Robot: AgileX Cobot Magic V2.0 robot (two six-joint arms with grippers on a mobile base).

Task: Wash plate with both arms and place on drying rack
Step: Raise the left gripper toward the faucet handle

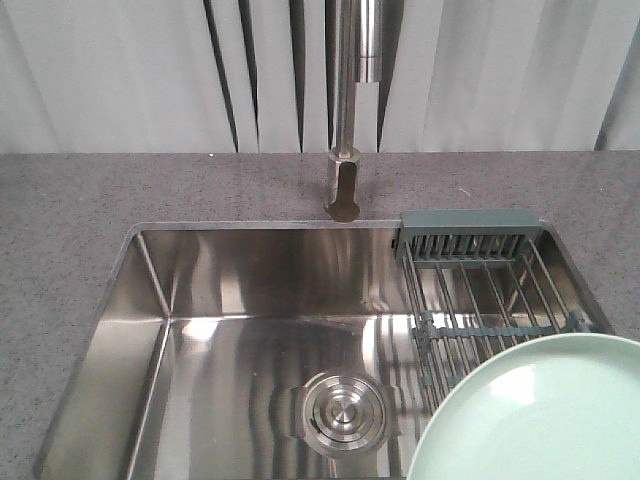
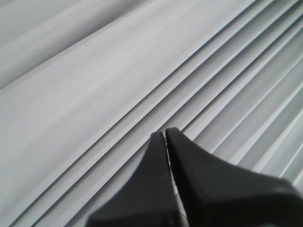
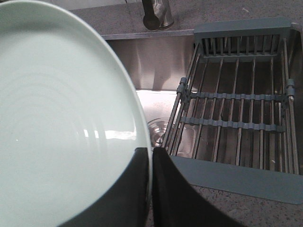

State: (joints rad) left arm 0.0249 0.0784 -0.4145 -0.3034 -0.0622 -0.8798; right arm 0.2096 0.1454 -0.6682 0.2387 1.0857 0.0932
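The pale mint-green plate (image 3: 61, 118) fills the left of the right wrist view, held above the sink. My right gripper (image 3: 151, 150) is shut on the plate's rim, one black finger on each face. From the front the plate (image 1: 550, 420) shows at the lower right, overlapping the near end of the drying rack (image 1: 480, 285). The rack (image 3: 236, 104) lies across the right end of the sink, behind the plate. My left gripper (image 2: 164, 133) is shut on nothing and points at pale vertical blinds. Neither arm shows in the front view.
A steel sink basin (image 1: 240, 330) with a round drain (image 1: 340, 410) takes up the middle. The faucet (image 1: 350, 110) stands behind it on a speckled grey counter (image 1: 70, 200). Pale blinds (image 1: 120, 70) hang at the back.
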